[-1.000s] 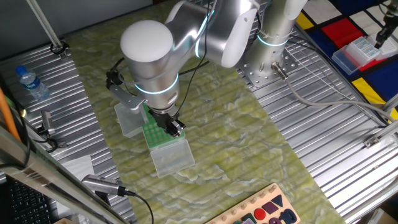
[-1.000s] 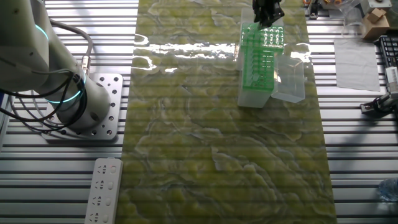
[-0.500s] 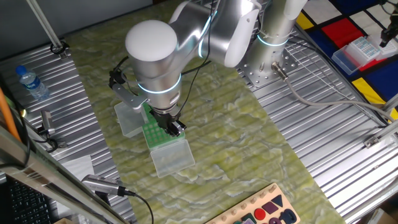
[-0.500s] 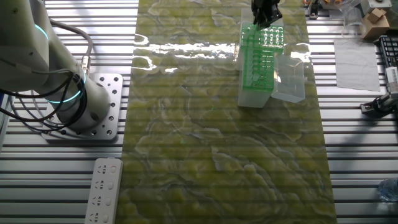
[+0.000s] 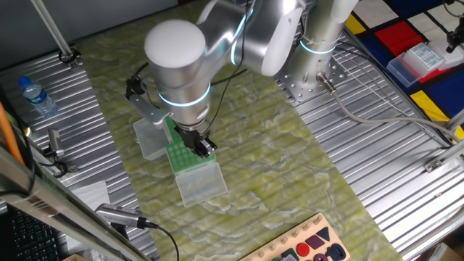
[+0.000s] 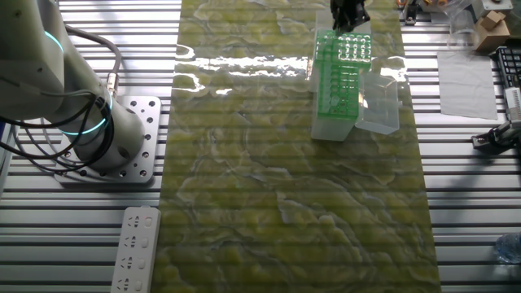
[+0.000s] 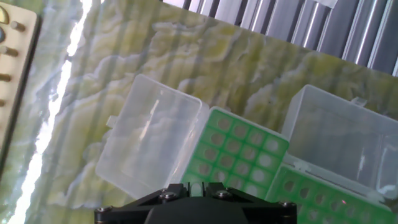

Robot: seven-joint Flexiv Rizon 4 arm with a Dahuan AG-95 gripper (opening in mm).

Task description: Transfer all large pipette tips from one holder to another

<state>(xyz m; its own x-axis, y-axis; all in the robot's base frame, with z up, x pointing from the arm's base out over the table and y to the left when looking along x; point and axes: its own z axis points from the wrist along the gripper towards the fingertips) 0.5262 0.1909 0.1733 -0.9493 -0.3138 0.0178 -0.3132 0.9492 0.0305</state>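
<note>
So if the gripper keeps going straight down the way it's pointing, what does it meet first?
Most likely the green rack of round holes right under the gripper. A whitish plastic pipette tip seems to sit between its fingers and would probably reach a hole first, though depth is unclear. The clear hinged lid lies beside that path.

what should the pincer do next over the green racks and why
Probably a short straight lift. In the hand view a pale tip sits at the pincer just above the green rack, so raising it should clear the holes before crossing to the other rack. Whether the pincer is closed on it is unclear.
</note>
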